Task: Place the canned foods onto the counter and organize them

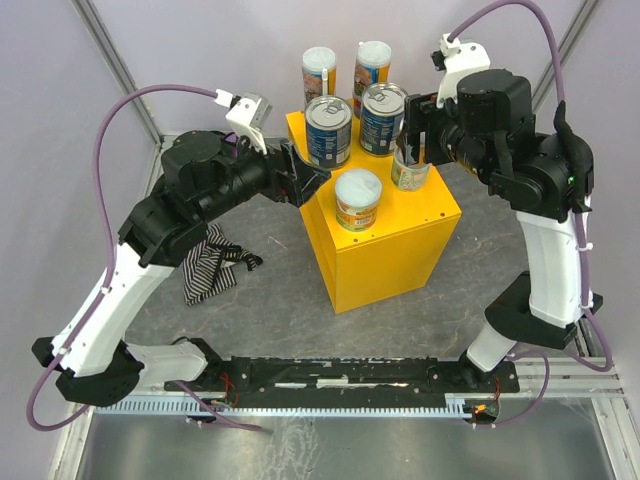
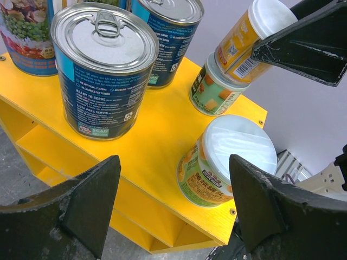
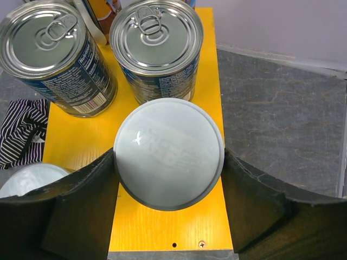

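Pale lilac walls close in a grey, mottled tabletop, and the yellow counter [image 1: 385,235] stands in the middle of it, its hollow shelved side showing only in the left wrist view.

All the cans in view are on or over the counter's top. At its far edge stand the first tall tube [image 1: 319,72] and the second tall tube [image 1: 372,65], their bases hidden behind the tins. Just in front of them are the first blue tin [image 1: 328,130] and the second blue tin [image 1: 382,118], both upright with ring-pull lids. A white-lidded tub [image 2: 233,157] stands alone toward the counter's near edge; the right wrist view cuts it off at the corner.

The right gripper [image 1: 412,130] hangs over the counter's right side, and its fingers [image 3: 81,200] press against both sides of the pale lid of the tilted tub [image 2: 238,46], clamping it. From above, the gripper hides most of this tub. Its lower end meets the top of a green-labelled tub [image 2: 211,92] standing on the counter. Whether it rests on that tub or hangs just over it I cannot tell.

The left gripper [image 1: 300,172] sits at the counter's left edge, with its jaws spread wide and nothing between them.

A striped cloth [image 1: 208,265] lies on the table left of the counter, partly under the left arm.
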You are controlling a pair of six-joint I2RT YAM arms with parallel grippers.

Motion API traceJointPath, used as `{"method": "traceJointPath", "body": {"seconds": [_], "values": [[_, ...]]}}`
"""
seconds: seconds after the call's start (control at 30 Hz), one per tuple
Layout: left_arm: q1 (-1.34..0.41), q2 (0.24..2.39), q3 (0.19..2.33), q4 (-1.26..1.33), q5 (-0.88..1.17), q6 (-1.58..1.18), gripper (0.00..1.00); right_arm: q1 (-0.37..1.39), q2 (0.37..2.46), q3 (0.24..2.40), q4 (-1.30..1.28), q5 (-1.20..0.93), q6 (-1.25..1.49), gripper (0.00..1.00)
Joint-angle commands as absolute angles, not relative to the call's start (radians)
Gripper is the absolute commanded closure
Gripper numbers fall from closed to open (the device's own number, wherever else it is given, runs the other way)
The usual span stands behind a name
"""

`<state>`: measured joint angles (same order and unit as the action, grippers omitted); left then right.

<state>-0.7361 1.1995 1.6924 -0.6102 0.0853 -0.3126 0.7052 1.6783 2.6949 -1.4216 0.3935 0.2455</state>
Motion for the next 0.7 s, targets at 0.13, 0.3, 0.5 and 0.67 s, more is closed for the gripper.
{"method": "traceJointPath", "body": {"seconds": [0.13,0.3,0.5,0.67], "values": [[-0.735,1.207,1.741,-0.558,0.113,-0.262,0.14,0.656,1.646,2.733,-1.349,0.322,0.282,0.99],[-0.735,1.212,1.746,-0.558,0.117,-0.258,0.14,0.636,1.649,2.715,-1.35,0.296,0.292,0.99],[-0.735,1.214,1.743,-0.558,0.119,-0.255,0.14,0.622,1.647,2.693,-1.347,0.276,0.305,0.79],[-0.735,1.213,1.739,-0.557,0.119,-0.255,0.13,0.615,1.643,2.67,-1.341,0.268,0.308,0.56]]}}
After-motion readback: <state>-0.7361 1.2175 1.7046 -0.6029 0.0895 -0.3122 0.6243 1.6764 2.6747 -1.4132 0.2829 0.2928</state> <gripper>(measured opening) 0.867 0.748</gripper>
